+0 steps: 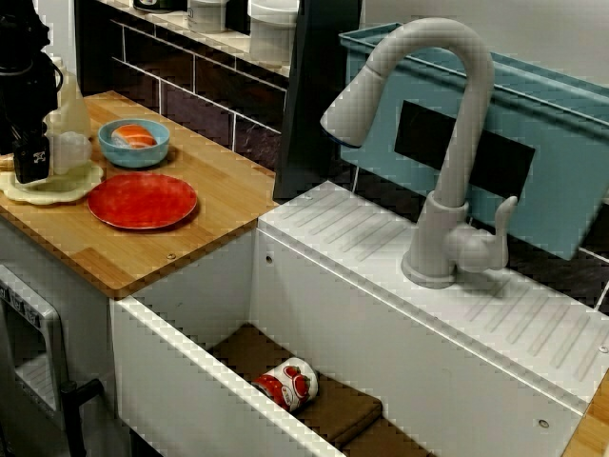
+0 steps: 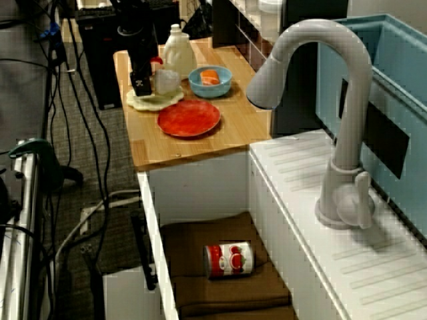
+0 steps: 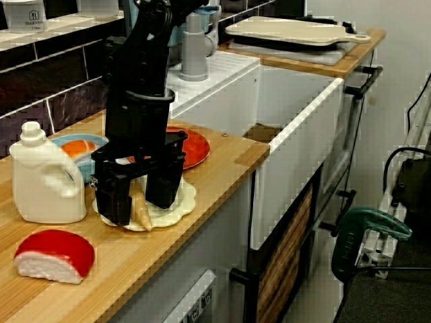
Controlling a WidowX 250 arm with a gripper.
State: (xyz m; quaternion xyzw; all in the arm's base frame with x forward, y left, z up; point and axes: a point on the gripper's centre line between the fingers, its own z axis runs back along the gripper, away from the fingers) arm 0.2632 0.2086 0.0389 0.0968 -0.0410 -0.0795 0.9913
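On plate, tan stick along counter

A cream plate with a scalloped rim lies flat on the wooden table, near its front edge. On it rests a tan, tapered piece, its pointed end toward the plate's rim, between the spread jaws of the gripper. A translucent cup stands upright on the same plate.
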